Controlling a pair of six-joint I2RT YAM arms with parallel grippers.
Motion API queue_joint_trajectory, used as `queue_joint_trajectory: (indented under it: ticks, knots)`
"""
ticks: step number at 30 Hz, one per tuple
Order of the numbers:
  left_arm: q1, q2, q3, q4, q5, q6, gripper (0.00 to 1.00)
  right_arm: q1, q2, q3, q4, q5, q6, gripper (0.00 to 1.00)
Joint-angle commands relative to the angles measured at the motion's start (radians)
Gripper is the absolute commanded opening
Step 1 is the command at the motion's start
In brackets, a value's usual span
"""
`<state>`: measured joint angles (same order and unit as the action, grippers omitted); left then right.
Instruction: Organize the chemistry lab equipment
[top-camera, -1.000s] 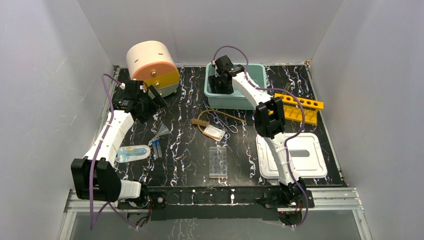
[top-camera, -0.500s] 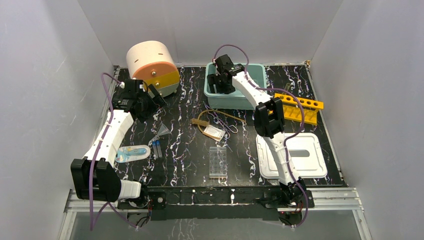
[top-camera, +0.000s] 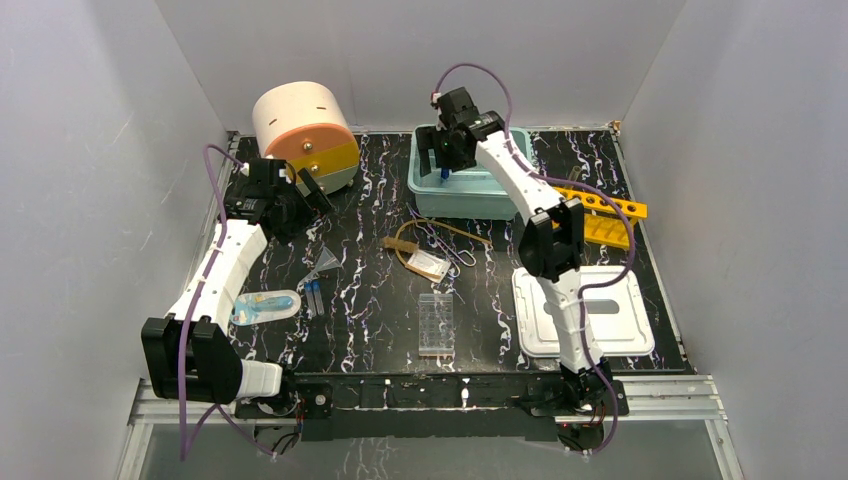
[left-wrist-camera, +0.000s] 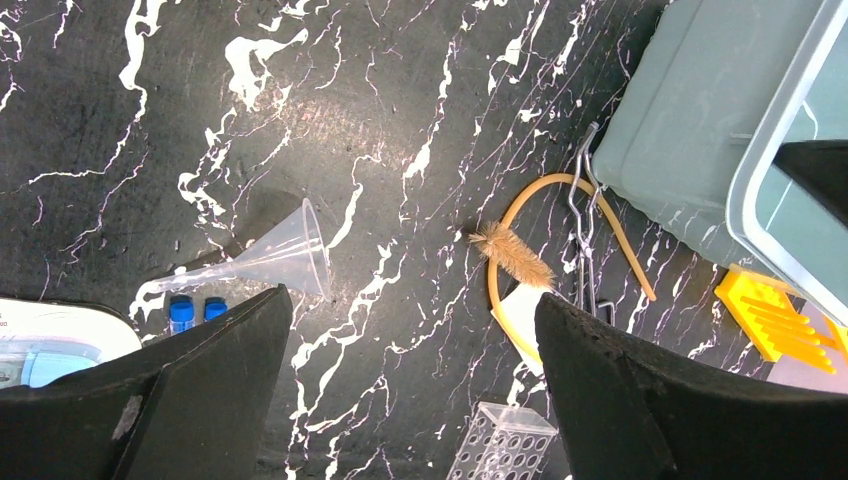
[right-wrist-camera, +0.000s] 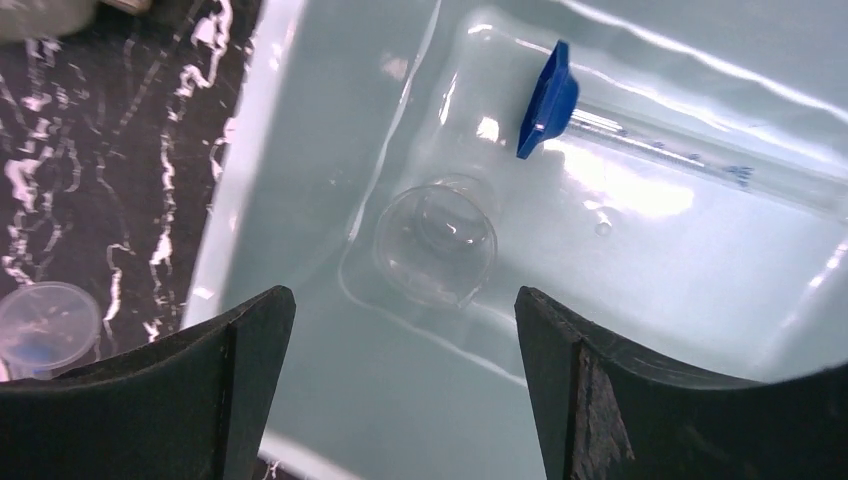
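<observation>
Teal bin (top-camera: 470, 203) at the far side lies under the right gripper (top-camera: 440, 160), that arm reaching far and angled down. The left arm is folded, with the left gripper (top-camera: 312, 198) beside the cream drum (top-camera: 300, 125).

Left wrist view: jaws wide apart and empty above the clear funnel (left-wrist-camera: 290, 255).

Right wrist view: jaws spread, holding nothing, over the little beaker (right-wrist-camera: 435, 240) and the blue-footed cylinder (right-wrist-camera: 600, 125), which both lie in the bin. The cylinder's scale marks seem too blurred to read.

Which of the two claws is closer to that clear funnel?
Left. The left gripper hovers beside the drum, just beyond the clear funnel; the right gripper is over the teal bin, much farther away.
</observation>
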<state>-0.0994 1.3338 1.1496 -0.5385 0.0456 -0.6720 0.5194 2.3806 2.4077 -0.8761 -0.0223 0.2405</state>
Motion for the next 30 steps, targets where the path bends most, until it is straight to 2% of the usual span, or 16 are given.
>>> queue_joint_trajectory:
  ticks: [1, 5, 8, 13, 19, 25, 30]
  knots:
    - [0.007, -0.032, 0.026, -0.004, 0.024, 0.026, 0.91, -0.012, -0.14, 0.033, -0.009, 0.043, 0.019, 0.9]
    - [0.007, -0.036, 0.023, 0.001, 0.035, 0.031, 0.92, -0.012, -0.228, -0.019, 0.012, 0.033, 0.011, 0.89]
    - [0.007, -0.038, 0.016, 0.015, 0.07, 0.027, 0.92, -0.012, -0.326, -0.124, 0.056, 0.005, -0.019, 0.84]
    - [0.005, -0.039, -0.02, 0.059, 0.141, -0.002, 0.89, 0.0, -0.533, -0.468, 0.208, -0.068, -0.094, 0.67]
    - [0.001, -0.04, -0.039, 0.075, 0.147, -0.024, 0.86, 0.134, -0.725, -0.793, 0.316, -0.032, -0.206, 0.64]
    - [0.001, -0.051, -0.04, 0.062, 0.102, -0.037, 0.85, 0.285, -0.712, -0.957, 0.352, 0.016, -0.32, 0.45]
    - [0.001, -0.057, -0.039, 0.037, 0.063, -0.041, 0.86, 0.33, -0.634, -1.017, 0.441, 0.149, -0.373, 0.47]
